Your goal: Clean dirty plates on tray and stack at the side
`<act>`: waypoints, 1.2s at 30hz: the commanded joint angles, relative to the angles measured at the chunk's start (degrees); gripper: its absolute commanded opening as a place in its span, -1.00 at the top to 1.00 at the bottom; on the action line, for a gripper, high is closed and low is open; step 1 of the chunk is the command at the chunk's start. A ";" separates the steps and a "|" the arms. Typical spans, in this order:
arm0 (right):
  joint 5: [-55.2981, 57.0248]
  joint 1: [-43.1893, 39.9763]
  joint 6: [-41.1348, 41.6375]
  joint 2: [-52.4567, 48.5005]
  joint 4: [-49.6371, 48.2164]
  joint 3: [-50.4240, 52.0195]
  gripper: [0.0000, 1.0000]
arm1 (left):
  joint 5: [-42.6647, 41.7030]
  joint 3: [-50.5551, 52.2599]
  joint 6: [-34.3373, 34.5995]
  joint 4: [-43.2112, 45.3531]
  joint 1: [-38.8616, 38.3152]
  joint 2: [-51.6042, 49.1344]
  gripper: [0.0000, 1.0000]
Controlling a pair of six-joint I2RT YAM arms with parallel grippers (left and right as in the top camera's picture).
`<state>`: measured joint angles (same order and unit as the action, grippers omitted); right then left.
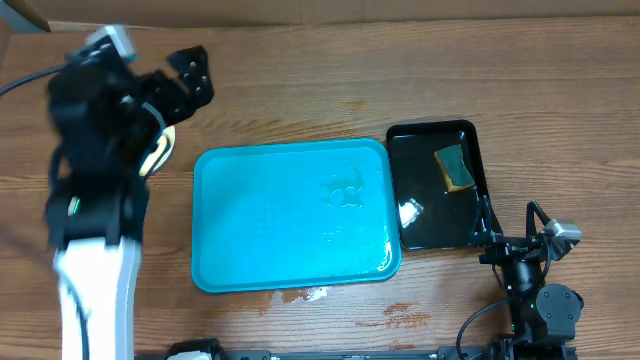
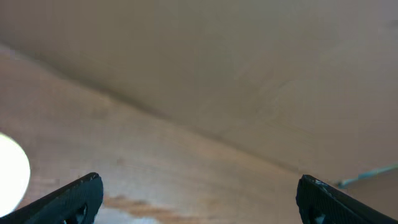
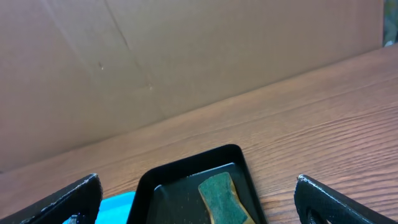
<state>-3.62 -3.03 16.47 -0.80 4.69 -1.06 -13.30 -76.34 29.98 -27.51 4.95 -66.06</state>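
From overhead I have the left arm point(image 1: 100, 130) up at the table's far-left corner, with the left gripper point(image 1: 190, 75) over bare wood. My left wrist feed shows both fingers point(image 2: 68, 199) spread wide with nothing between them. The plates point(image 1: 160, 150) sit on the table just left of the turquoise tray point(image 1: 240, 230). They are mostly hidden under that arm, so I see only a pale curved rim and cannot count them. A white plate edge point(image 2: 9, 173) also shows at the left border of the wrist feed.

The tray lies mid-table, with wet patches glinting on its right half. A glossy black tray point(image 1: 430, 215) touches its right side and holds a green-and-yellow sponge point(image 1: 455, 168). The right gripper point(image 3: 198, 182) hangs low at the near-right edge with its fingers wide apart, facing the sponge.
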 commanded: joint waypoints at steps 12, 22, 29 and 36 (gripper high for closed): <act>0.07 -0.37 -0.15 0.63 -0.22 0.61 -1.00 | 6.71 26.21 -2.14 -2.75 -0.15 27.87 -1.00; 0.07 -0.37 -0.15 0.63 -0.22 0.61 -1.00 | 6.73 53.64 -0.35 7.80 -0.17 48.37 -1.00; 0.07 -0.37 -0.15 0.63 -0.24 0.61 -1.00 | 13.05 64.87 -0.42 35.12 -0.15 61.11 -1.00; 0.07 -0.37 -0.15 0.63 -0.22 0.61 -1.00 | 15.02 70.44 -1.70 45.75 -0.17 65.85 -1.00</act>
<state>-3.62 -3.03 16.45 -0.73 4.71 -1.06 -0.54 -8.23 29.63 16.47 4.95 -1.32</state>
